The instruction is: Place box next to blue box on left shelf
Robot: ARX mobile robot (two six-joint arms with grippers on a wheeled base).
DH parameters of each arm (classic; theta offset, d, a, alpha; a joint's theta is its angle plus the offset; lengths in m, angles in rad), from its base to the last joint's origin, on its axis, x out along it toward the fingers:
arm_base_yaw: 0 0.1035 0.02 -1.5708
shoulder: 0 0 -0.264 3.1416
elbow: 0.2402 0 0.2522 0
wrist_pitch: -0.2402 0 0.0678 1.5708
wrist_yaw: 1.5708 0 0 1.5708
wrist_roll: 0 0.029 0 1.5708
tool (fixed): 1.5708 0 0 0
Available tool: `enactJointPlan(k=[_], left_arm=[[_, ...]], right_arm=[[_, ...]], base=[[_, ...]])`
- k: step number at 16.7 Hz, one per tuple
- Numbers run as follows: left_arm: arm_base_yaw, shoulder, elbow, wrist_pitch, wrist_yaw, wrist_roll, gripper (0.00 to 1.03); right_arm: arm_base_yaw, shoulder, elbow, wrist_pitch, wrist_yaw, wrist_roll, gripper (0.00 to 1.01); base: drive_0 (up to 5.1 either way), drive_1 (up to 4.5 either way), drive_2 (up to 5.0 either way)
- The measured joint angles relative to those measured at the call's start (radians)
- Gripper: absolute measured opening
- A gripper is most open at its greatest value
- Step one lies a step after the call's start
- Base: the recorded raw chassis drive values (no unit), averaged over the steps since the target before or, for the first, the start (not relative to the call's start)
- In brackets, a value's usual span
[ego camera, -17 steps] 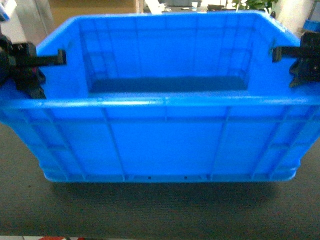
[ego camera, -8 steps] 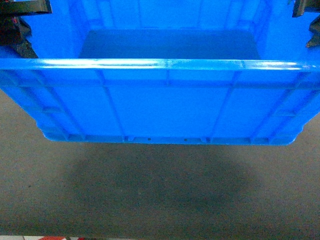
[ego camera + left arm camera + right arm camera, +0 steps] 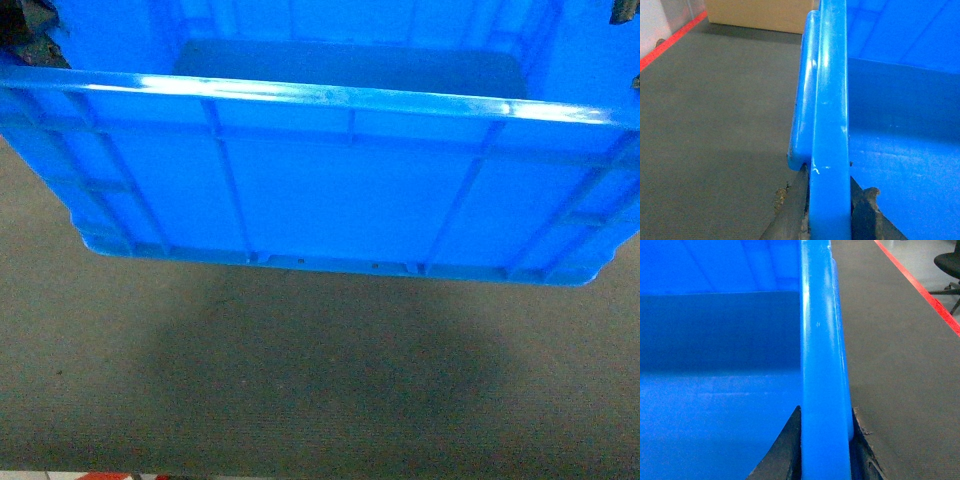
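This looks like a warehouse, workshop or robot test area, not a home. Most of the lower half of the head view is a dark grey, finely ribbed floor mat (image 3: 320, 390). In the left wrist view that mat ends at the upper left in a red line (image 3: 671, 41) with pale smooth floor beyond it; the same kind of red line (image 3: 922, 287) crosses the upper right of the right wrist view. A tan cardboard carton (image 3: 760, 15) stands on the mat at the top of the left wrist view. Part of a black office chair (image 3: 947, 265) shows at the upper right edge of the right wrist view, on pale floor.
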Motion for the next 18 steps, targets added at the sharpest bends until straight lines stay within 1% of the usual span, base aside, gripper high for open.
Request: enactJointPlan(k=[18], left_arm=[[-0.003,-0.001,-0.002,0.001,-0.001,0.0,0.09]], right_arm=[[0.0,0.0,0.0,0.001,0.002,-0.002,0.2]], base=[[0.0,0.0,0.0]])
